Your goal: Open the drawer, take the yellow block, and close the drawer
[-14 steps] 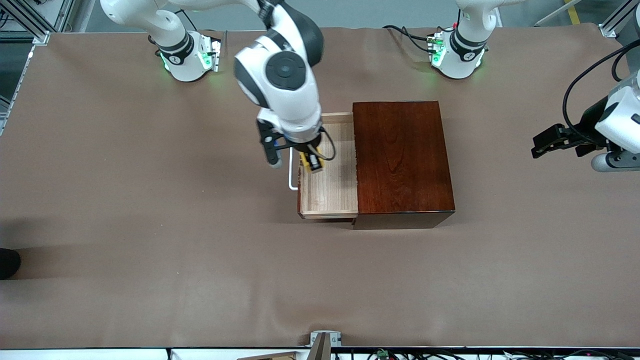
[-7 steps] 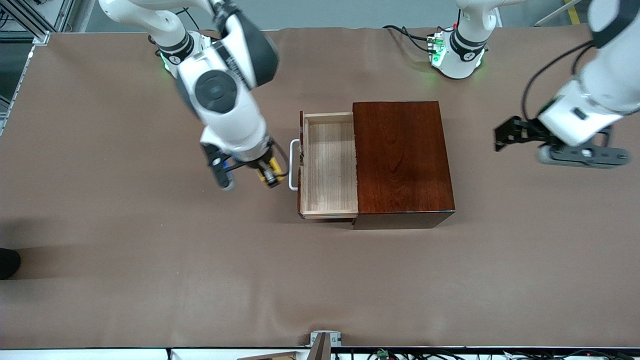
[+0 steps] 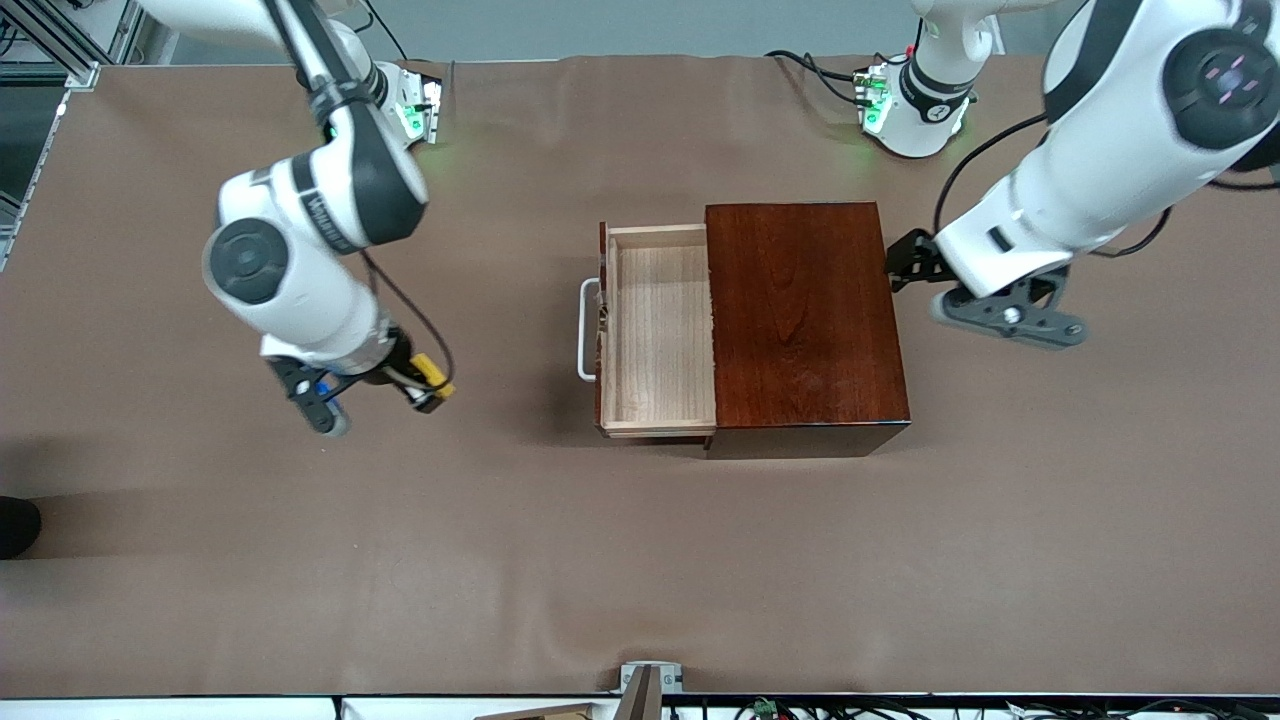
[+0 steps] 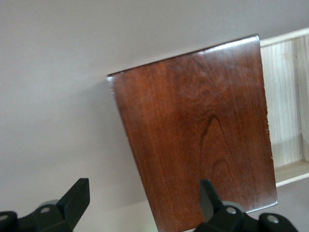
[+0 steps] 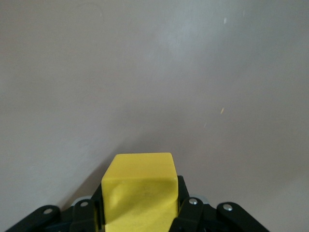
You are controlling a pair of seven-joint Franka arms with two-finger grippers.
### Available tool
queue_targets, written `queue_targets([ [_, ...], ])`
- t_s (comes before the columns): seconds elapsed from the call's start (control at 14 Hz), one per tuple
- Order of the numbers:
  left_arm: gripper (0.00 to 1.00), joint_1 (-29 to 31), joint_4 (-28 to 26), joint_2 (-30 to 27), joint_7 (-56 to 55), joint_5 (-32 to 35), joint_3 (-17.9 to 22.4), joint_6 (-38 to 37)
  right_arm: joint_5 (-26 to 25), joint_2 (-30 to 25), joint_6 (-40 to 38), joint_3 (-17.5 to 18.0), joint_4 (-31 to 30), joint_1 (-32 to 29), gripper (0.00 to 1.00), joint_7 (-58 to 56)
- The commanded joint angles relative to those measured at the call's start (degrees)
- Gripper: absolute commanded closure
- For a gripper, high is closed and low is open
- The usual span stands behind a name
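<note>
The drawer (image 3: 655, 330) stands pulled out of the dark reddish-brown box (image 3: 805, 320) toward the right arm's end, its pale wooden inside bare and its white handle (image 3: 584, 330) showing. My right gripper (image 3: 430, 385) hangs over bare table on the handle's side of the drawer, shut on the yellow block (image 3: 428, 370). The right wrist view shows the yellow block (image 5: 139, 179) clamped between the right gripper (image 5: 139, 210) fingers above bare table. My left gripper (image 3: 903, 263) is open over the box's edge at the left arm's end. In the left wrist view the left gripper (image 4: 143, 208) holds nothing above the box (image 4: 203, 135).
The brown table cover (image 3: 640, 560) spreads wide on every side of the box. A dark object (image 3: 15, 525) sits at the table's edge at the right arm's end. A small metal bracket (image 3: 650, 680) is at the edge nearest the front camera. Cables (image 3: 820, 70) lie by the left arm's base.
My right gripper lifted the yellow block out of the drawer and carried it away toward the right arm's end. The left arm swung in from the table's end to the box.
</note>
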Motion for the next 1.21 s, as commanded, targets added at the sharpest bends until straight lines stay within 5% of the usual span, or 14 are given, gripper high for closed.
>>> queue_targets([
  [0.0,0.00,-2.5,0.5,0.6,1.3,-0.4,-2.5,0.5,1.3,-2.1,0.5,1.2,-2.5,-6.8,1.00,-15.0],
  [0.5,0.00,-11.1,5.3,1.5,31.2,-3.3,-5.8,1.5,0.8,1.9,0.4,1.1,-1.8,-14.9,1.00,-43.2],
  [1.14,0.00,-26.2,9.6,20.1,35.3,0.5,-5.3,25.5,-2.4,9.3,6.7,1.0,-0.1,-20.4,1.00,-57.7],
])
